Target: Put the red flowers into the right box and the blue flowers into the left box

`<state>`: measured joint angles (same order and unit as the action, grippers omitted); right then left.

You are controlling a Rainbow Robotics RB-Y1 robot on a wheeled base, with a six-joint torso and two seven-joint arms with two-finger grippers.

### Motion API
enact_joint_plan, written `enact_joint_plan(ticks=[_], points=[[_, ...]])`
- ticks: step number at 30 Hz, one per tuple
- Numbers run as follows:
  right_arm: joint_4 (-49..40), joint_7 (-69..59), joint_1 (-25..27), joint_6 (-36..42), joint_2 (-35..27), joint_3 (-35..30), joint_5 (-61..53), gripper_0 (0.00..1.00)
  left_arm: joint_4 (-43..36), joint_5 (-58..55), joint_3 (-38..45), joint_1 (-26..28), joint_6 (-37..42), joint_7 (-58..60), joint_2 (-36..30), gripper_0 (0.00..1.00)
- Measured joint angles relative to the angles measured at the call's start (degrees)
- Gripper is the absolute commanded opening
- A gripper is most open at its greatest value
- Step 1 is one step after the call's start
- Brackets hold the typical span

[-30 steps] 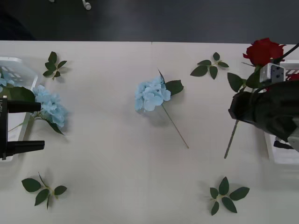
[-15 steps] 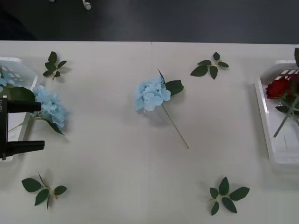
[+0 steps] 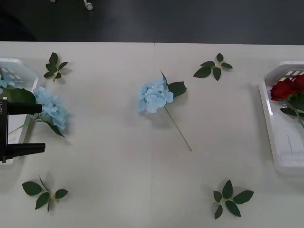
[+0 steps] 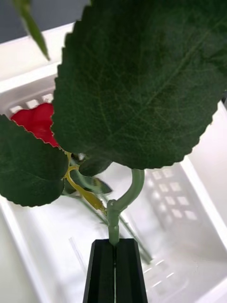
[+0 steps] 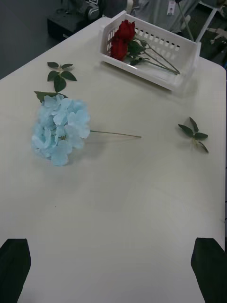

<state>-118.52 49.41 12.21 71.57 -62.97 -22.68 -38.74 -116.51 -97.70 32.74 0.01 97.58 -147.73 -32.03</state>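
One blue flower [image 3: 154,97] [image 5: 61,128] lies mid-table with its stem pointing toward me. A second blue flower [image 3: 51,110] rests against the left box [image 3: 21,64], and a third [image 3: 4,80] lies inside it. My left gripper [image 3: 42,128] [image 5: 113,270] hovers open beside that box. Red flowers [image 3: 285,89] [image 5: 124,35] lie in the right box [image 3: 268,114] [image 5: 151,45]. My right gripper [image 4: 116,272] hangs over the right box [image 4: 189,208], shut on a red flower's green stem [image 4: 125,196]. A big leaf [image 4: 142,80] hides much, and a red bloom [image 4: 38,123] shows beneath.
Loose leaf sprigs lie at the far left [image 3: 54,65], far right [image 3: 213,69], near left [image 3: 45,192] and near right [image 3: 230,197]. The table's far edge [image 3: 152,42] drops to dark floor.
The right arm carried its red rose rightward from above the table to over the right box and left the front view. The left gripper and blue flowers stayed still.
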Motion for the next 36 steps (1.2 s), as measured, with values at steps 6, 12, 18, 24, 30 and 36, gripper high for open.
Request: enact_joint_plan(ticks=[6, 12, 18, 24, 30, 36], points=[[7.5, 10.5, 0.6, -8.2, 0.0, 2.9, 0.0, 0.00, 0.0, 0.0, 0.0, 0.0, 0.0, 0.0, 0.0, 1.00], [12.4, 17.6, 0.6, -14.0, 0.0, 6.2, 0.0, 0.00, 0.0, 0.0, 0.0, 0.0, 0.0, 0.0, 0.0, 1.00], [14.9, 18.3, 0.2, -14.7, 0.0, 8.7, 2.5, 0.00, 0.0, 0.0, 0.0, 0.0, 0.0, 0.0, 0.0, 1.00], [15.6, 18.3, -0.2, -14.7, 0.0, 9.0, 3.2, 0.16, 0.0, 0.0, 0.0, 0.0, 0.0, 0.0, 0.0, 1.00], [15.6, 18.3, -0.2, -14.8, 0.1, 9.0, 3.6, 0.73, 0.0, 0.0, 0.0, 0.0, 0.0, 0.0, 0.0, 1.00], [15.6, 18.3, -0.2, -16.1, 0.1, 9.0, 3.6, 0.74, 0.0, 0.0, 0.0, 0.0, 0.0, 0.0, 0.0, 1.00]])
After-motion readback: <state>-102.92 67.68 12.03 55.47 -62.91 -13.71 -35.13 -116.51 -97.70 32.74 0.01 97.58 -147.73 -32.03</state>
